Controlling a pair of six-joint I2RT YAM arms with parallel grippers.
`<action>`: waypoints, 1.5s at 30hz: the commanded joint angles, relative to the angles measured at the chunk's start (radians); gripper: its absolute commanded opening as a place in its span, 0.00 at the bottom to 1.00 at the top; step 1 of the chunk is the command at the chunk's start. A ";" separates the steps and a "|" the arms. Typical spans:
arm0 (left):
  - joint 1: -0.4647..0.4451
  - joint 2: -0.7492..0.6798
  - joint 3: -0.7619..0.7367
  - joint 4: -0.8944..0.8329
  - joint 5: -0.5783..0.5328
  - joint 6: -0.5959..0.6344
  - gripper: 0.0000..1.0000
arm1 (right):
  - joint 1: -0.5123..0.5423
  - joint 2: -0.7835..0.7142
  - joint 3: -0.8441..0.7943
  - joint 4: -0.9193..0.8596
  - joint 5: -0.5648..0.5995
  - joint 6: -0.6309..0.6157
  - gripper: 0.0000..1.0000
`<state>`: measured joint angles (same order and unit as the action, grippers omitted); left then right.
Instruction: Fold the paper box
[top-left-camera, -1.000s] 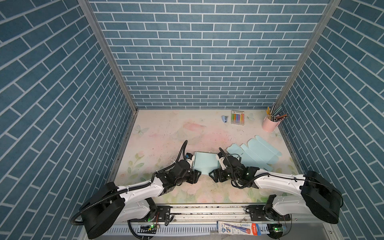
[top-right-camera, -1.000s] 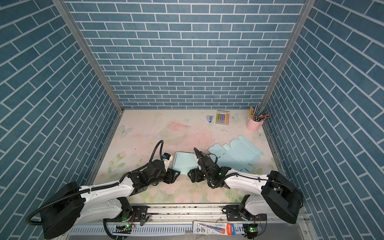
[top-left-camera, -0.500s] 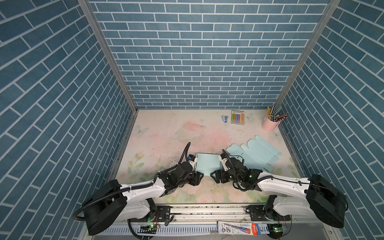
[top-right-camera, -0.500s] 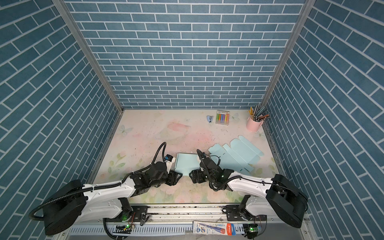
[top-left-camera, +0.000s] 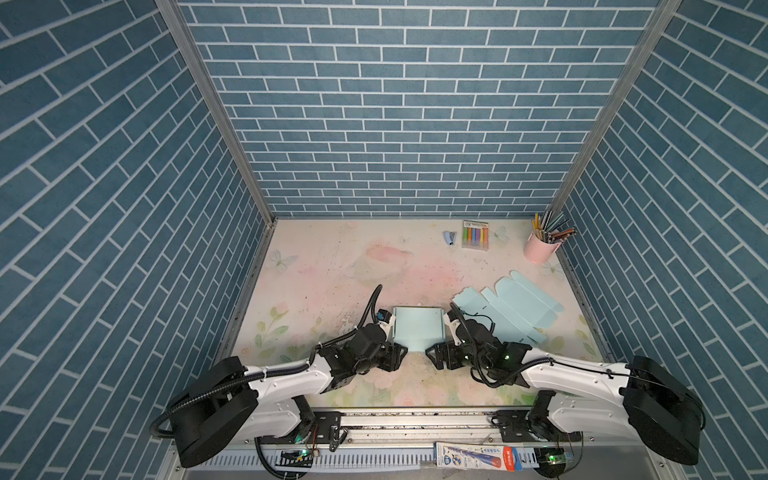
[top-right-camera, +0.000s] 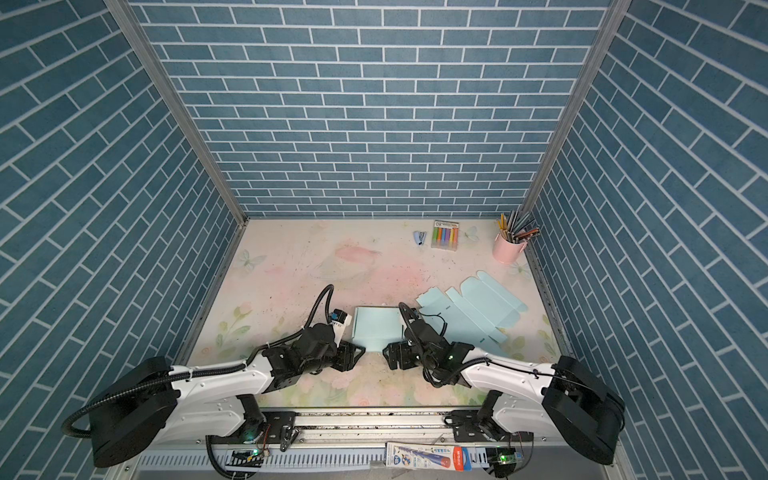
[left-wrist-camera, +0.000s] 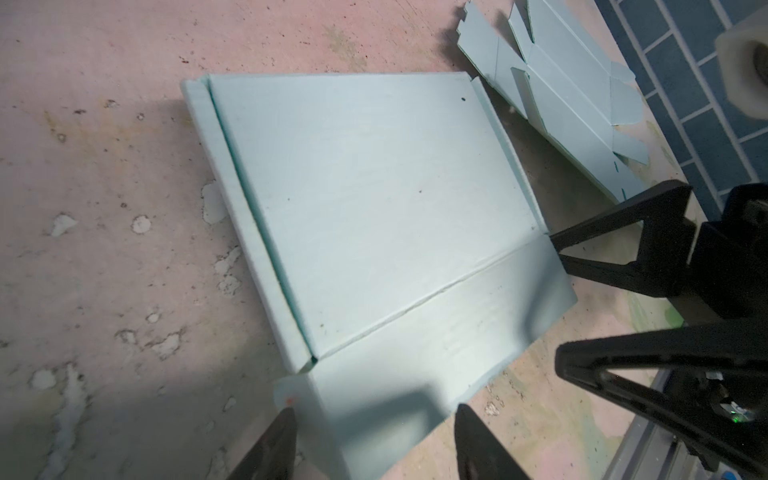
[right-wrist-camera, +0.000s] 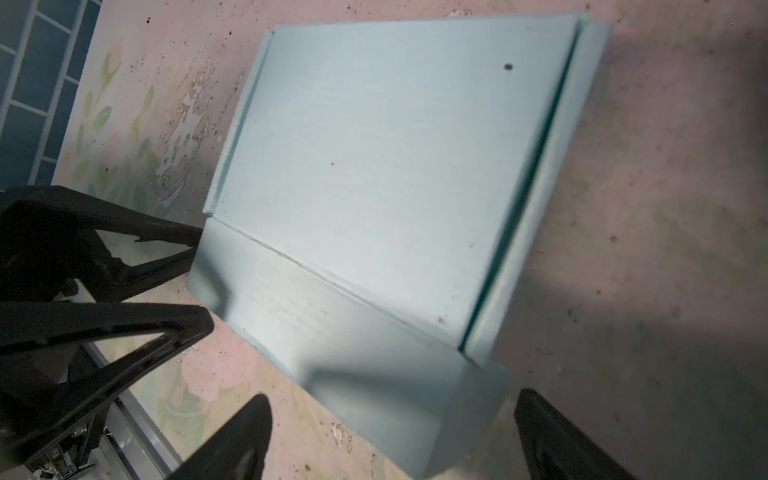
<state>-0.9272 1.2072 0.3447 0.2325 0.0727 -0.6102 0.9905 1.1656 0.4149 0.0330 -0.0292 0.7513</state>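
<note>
The partly folded pale-blue paper box (top-left-camera: 417, 328) is lying on the floral table (top-left-camera: 332, 266) near its front edge, with its near flap between the two arms. The left gripper (top-left-camera: 400, 359) and the right gripper (top-left-camera: 432, 360) are facing each other just beside that flap, the left with jaws part open, the right with jaws spread wide, and both gripping nothing. Flat box blanks (top-left-camera: 509, 309) are lying beside the right arm.

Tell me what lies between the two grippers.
The near flap of the paper box pokes between the left gripper and right gripper; past its tip, bare table. Both top views show this.
</note>
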 joint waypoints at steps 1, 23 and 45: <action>0.002 0.003 -0.006 0.029 0.005 -0.009 0.61 | 0.009 -0.022 -0.001 -0.017 0.028 0.040 0.94; -0.016 0.013 -0.027 0.071 -0.002 -0.028 0.54 | 0.073 0.075 0.062 -0.018 0.091 0.011 0.91; -0.025 -0.067 -0.032 0.018 -0.020 -0.042 0.50 | 0.160 0.117 0.121 -0.024 0.107 0.004 0.89</action>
<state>-0.9440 1.1584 0.3283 0.2714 0.0666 -0.6403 1.1324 1.2766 0.5095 -0.0036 0.0757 0.7517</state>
